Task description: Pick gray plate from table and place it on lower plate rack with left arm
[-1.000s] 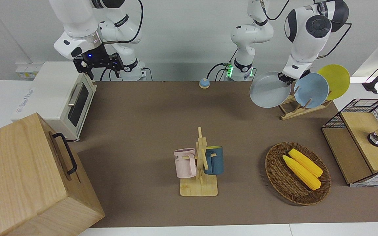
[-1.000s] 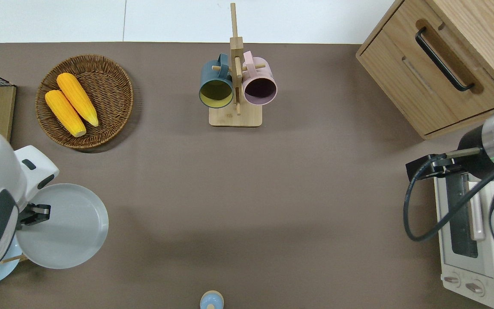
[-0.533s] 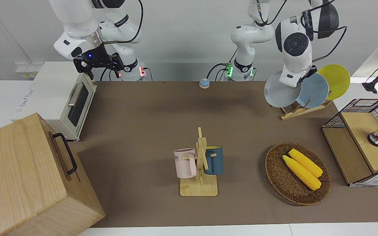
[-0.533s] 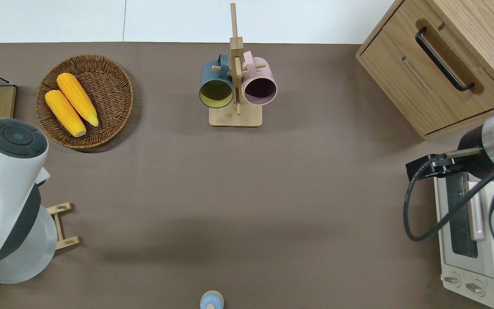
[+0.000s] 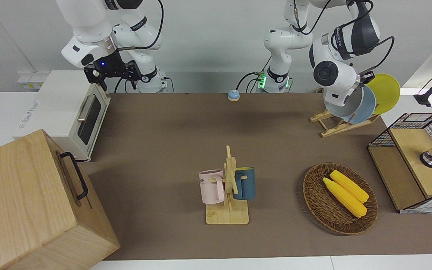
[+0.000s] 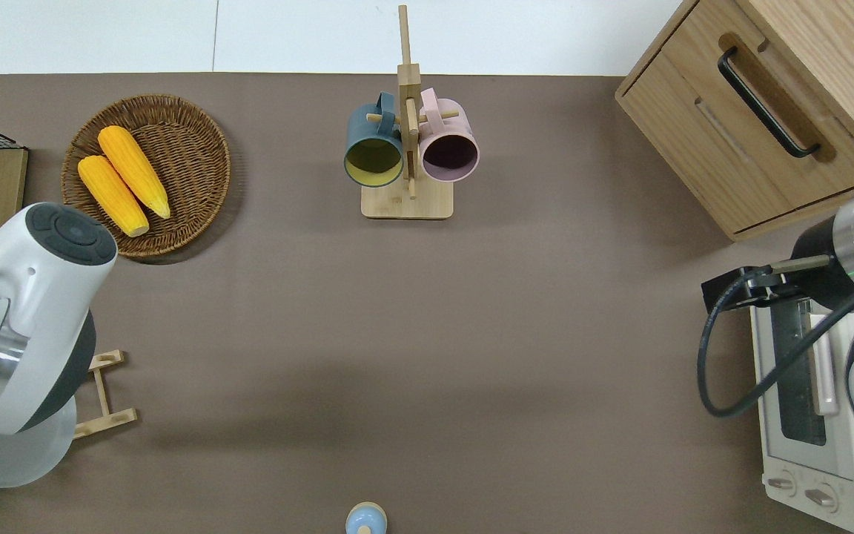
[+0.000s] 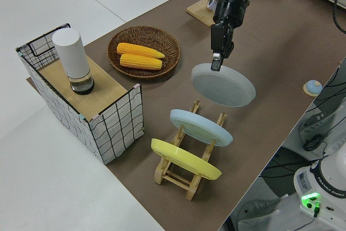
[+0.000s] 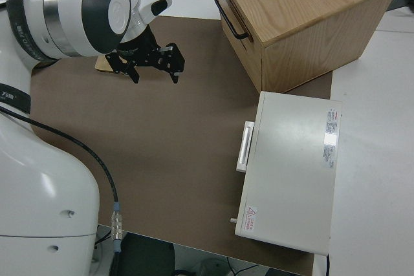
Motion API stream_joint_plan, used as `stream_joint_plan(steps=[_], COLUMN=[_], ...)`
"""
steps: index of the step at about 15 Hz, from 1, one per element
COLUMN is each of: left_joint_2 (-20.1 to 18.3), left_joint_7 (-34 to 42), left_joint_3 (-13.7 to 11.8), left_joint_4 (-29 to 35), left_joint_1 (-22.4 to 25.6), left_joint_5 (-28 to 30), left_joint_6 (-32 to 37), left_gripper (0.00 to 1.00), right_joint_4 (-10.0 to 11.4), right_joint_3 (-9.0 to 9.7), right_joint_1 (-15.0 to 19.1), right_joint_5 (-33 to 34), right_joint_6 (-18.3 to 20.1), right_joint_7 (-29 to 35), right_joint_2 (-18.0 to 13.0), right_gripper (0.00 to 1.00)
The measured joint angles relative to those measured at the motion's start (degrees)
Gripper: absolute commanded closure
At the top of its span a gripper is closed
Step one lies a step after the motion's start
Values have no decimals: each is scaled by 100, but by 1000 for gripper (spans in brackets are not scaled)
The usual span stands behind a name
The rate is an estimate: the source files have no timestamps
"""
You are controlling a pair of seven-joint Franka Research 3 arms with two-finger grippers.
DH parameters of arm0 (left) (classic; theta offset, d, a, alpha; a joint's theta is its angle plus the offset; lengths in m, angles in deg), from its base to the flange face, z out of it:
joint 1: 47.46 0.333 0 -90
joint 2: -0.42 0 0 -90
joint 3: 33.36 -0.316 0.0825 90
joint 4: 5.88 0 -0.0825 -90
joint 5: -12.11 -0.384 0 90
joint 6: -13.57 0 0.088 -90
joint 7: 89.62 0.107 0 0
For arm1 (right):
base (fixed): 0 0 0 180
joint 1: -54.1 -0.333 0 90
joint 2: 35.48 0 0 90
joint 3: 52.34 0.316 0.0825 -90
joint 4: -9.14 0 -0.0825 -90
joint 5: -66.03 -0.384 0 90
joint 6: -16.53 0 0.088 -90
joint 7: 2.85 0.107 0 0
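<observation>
My left gripper [image 7: 216, 64] is shut on the rim of the gray plate [image 7: 223, 84] and holds it tilted in the air over the free slots of the lower plate rack [image 7: 178, 176]. The plate hangs beside the sky-blue plate [image 7: 201, 127], with the yellow plate [image 7: 185, 159] one slot on. I cannot tell whether it touches the rails. In the front view the gray plate [image 5: 345, 106] sits close against the blue plate [image 5: 366, 107], half hidden by the wrist. In the overhead view the arm hides most of it [image 6: 49, 454]. My right arm is parked, its gripper [image 8: 153, 64] open.
A wicker basket [image 5: 315, 202] holding two corn cobs lies farther from the robots than the rack. A wire crate [image 5: 407, 123] stands at the left arm's end. A mug stand [image 5: 228, 210], a toaster oven [image 5: 69, 108], a wooden cabinet [image 5: 24, 202] and a small blue bell [image 5: 233, 95] are also on the table [image 5: 163, 150].
The left arm has carried the gray plate toward the left arm's end of the table, from beside the rack to over its free slots, and tipped it more upright. The right arm has not moved.
</observation>
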Motion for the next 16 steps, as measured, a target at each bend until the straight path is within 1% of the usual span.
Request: stream_joint_plan(steps=[5, 8, 11, 12, 13, 14, 15, 16], left_joint_2=[291, 453, 520, 522, 522, 522, 523, 523], left_joint_7=[-675, -1075, -1202, -1205, -1205, -1204, -1196, -1183], left_joint_3=[39, 57, 58, 53, 46, 42, 38, 36], left_joint_4=[250, 496, 653, 665, 665, 665, 666, 666], left_joint_1=[-127, -235, -234, -230, -226, -224, -223, -222], left_joint_5=[2, 26, 26, 10, 10, 10, 11, 12], left_joint_6=[-28, -219, -410, -436, -446, -457, -482, -490], left_gripper=[1000, 1000, 1000, 953, 770, 617, 514, 360], right_joint_4=[0, 0, 0, 0, 0, 0, 0, 0], right_joint_3=[0, 0, 0, 0, 0, 0, 0, 0], right_joint_1=[0, 0, 0, 0, 0, 0, 0, 0], right_joint_5=[0, 0, 0, 0, 0, 0, 0, 0], right_joint_6=[0, 0, 0, 0, 0, 0, 0, 0], right_joint_7=[0, 0, 0, 0, 0, 0, 0, 0], right_joint_2=[0, 0, 0, 0, 0, 0, 0, 0], right_gripper=[17, 17, 17, 17, 17, 17, 17, 17])
